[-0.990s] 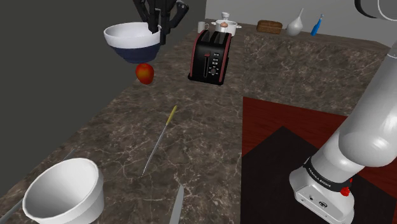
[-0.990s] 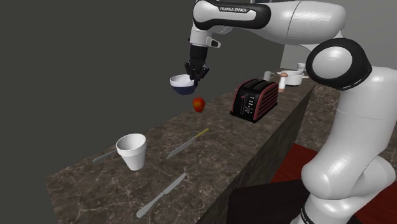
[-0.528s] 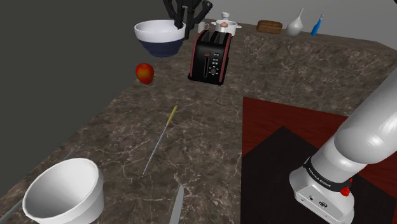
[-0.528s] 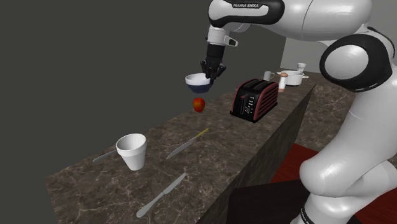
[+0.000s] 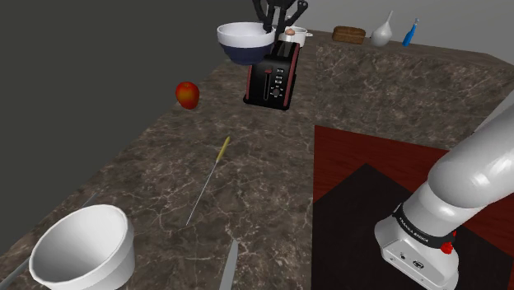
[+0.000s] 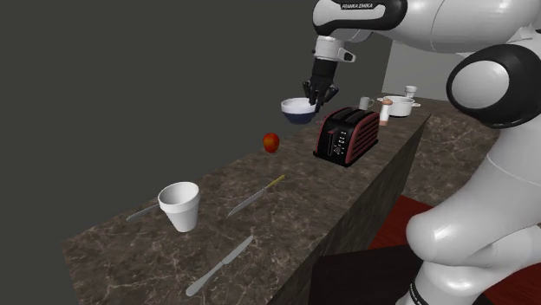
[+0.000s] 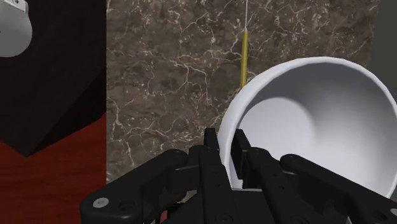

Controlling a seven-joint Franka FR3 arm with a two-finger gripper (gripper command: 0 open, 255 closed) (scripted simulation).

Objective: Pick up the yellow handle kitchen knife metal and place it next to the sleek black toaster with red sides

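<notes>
The yellow-handled knife [image 5: 207, 180] lies on its edge on the dark marble counter [image 5: 264, 165], its thin blade pointing toward the near end; it also lies at mid-counter in the second exterior view [image 6: 257, 196]. The black toaster with red sides [image 5: 273, 81] stands at the far end [image 6: 347, 134]. My gripper [image 5: 276, 23] hangs above the toaster's near-left corner, shut on the rim of a bowl [image 5: 245, 41], white inside and dark blue outside. In the wrist view the fingers [image 7: 212, 151] clasp the bowl's rim [image 7: 318, 121], with the knife's yellow handle [image 7: 245, 57] on the counter far below.
A red apple [image 5: 188, 94] sits left of the toaster. A white cup [image 5: 82, 247] and a grey knife [image 5: 228, 265] lie at the near end. A white pot [image 5: 294, 34], bread [image 5: 349, 34] and bottles [image 5: 381, 31] stand behind the toaster.
The gripper has carried the bowl steadily toward the shoulder view's right, from above the apple to above the toaster. The knife and toaster have not moved.
</notes>
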